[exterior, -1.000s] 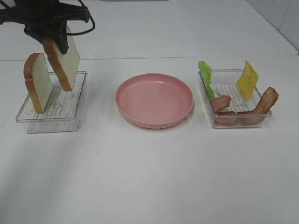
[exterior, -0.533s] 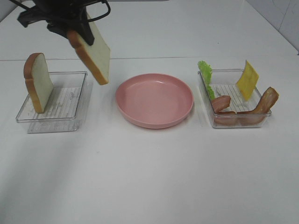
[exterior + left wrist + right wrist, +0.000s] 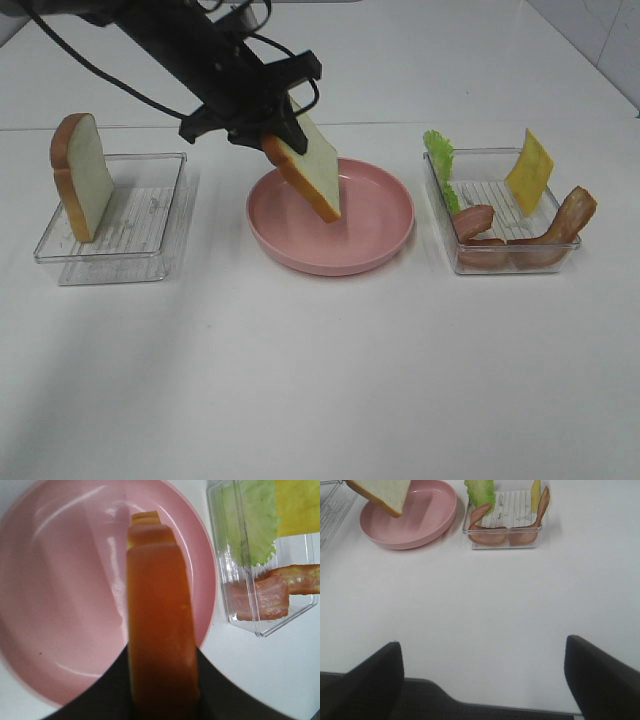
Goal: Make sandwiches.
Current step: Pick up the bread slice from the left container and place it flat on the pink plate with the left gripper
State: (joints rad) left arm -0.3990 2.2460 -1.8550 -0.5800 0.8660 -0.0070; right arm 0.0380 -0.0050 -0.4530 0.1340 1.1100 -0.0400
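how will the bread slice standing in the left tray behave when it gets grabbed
Probably stiff: the matching slice in the left pincer hangs by one edge without sagging. The bread slice stands upright on a narrow edge in the clear tray, so a sideways nudge could well tip it.

A plain white bench (image 3: 320, 380) carries three things in a row. Toward the robot's left stands a clear rectangular plastic tray with a ribbed floor (image 3: 140, 215). In the middle sits a round pink plate (image 3: 370, 215), and toward the right a second clear rectangular plastic tray (image 3: 495, 192). None of them touch.
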